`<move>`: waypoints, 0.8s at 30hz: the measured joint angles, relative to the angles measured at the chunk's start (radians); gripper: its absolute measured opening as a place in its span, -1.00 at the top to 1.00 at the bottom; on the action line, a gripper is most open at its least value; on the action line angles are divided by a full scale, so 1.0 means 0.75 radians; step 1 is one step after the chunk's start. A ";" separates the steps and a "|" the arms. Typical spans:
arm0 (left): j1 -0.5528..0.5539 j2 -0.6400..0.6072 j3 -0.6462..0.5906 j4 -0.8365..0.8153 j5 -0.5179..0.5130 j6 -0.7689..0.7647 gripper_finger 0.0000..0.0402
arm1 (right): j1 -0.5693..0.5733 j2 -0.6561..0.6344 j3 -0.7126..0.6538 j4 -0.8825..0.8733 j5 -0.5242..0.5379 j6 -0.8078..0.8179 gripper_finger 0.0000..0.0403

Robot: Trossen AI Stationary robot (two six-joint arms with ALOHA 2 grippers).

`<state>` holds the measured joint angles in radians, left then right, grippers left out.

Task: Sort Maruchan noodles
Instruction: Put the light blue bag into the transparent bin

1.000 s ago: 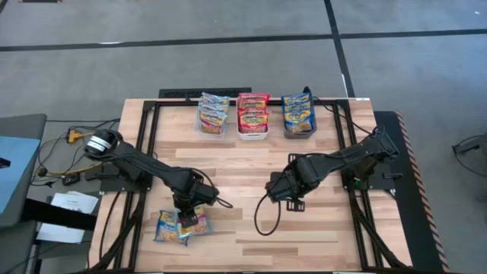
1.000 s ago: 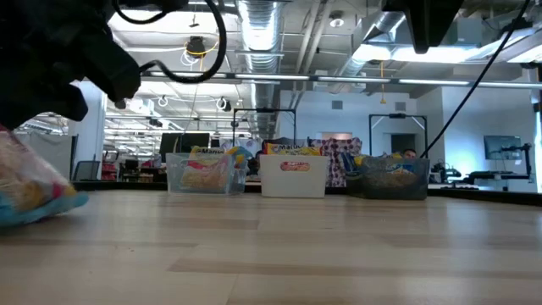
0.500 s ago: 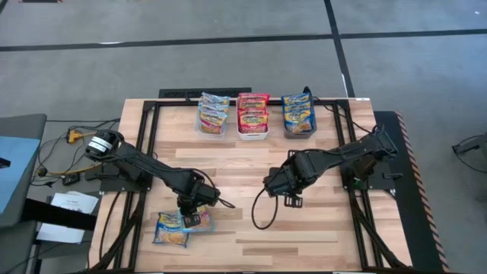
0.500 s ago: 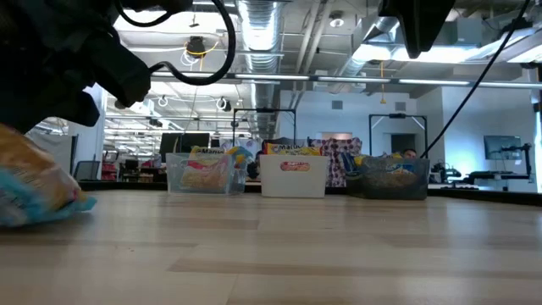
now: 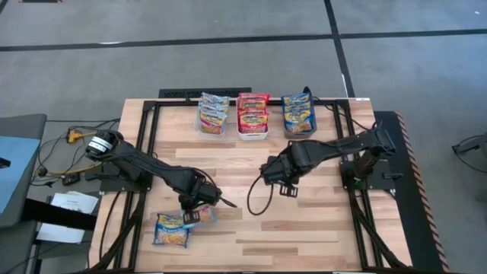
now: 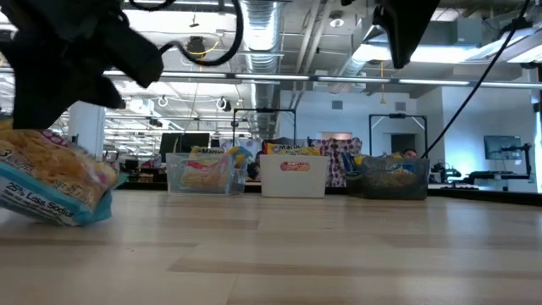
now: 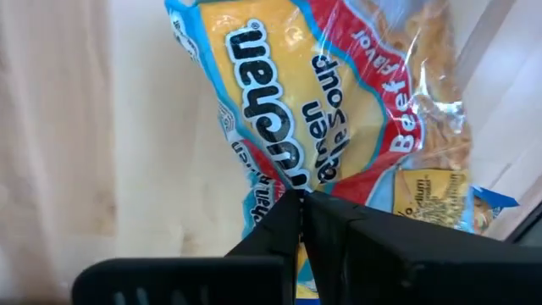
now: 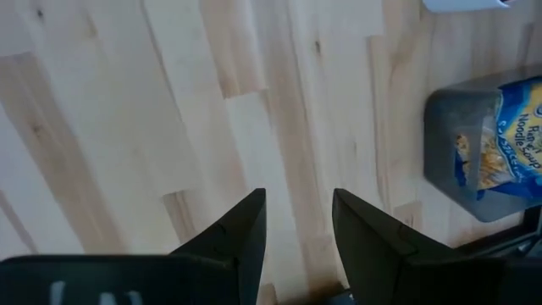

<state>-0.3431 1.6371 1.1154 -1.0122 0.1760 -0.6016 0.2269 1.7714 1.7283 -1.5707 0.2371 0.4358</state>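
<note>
My left gripper [image 5: 195, 214] points down at the near left of the table, shut on a Maruchan noodles packet [image 7: 322, 110] that is yellow with red and blue. The low view shows that packet [image 6: 52, 182] tilted. A second packet [image 5: 170, 230], yellow and blue, lies flat on the wood just left of it. Several more packets stand in three bins at the far edge: clear [image 5: 212, 116], white [image 5: 253, 118] and grey [image 5: 298, 116]. My right gripper [image 8: 298, 224] hovers open over bare wood near the table's middle [image 5: 277, 176]. My left gripper pinches the packet's crimped edge [image 7: 286, 180] between its two shut fingers, which come from above and point down. The packet is tipped up, one end raised. I cannot tell whether its lower end [image 6: 74, 219] still touches the wood.
The wooden tabletop [image 5: 304, 228] is bare across its middle and right. Black frame rails [image 5: 358, 221] run along both sides. A loop of cable [image 5: 255, 205] hangs below my right arm. In the right wrist view the grey bin [image 8: 478, 144] lies ahead of the fingers.
My left gripper has shut on the right-hand packet's edge, rolled a little, and drawn it slightly toward the table's right. That packet has tipped up from lying flat, while the other stays put. My right gripper has drifted toward the table's left and far side, staying open.
</note>
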 joint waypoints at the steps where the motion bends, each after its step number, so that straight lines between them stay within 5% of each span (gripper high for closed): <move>1: 0.000 0.000 0.018 -0.015 -0.024 0.020 1.00 | -0.011 0.000 0.000 0.000 0.000 0.000 0.21; 10: -0.001 -0.001 0.178 -0.158 -0.270 0.169 1.00 | -0.115 0.000 0.000 0.000 0.138 0.000 0.21; 24: 0.007 -0.001 0.327 -0.457 -0.609 0.259 1.00 | -0.265 0.000 -0.001 0.000 0.146 -0.005 0.21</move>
<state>-0.3379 1.6363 1.3606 -1.3548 -0.2807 -0.4072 0.0283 1.7714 1.7279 -1.5711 0.3470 0.4324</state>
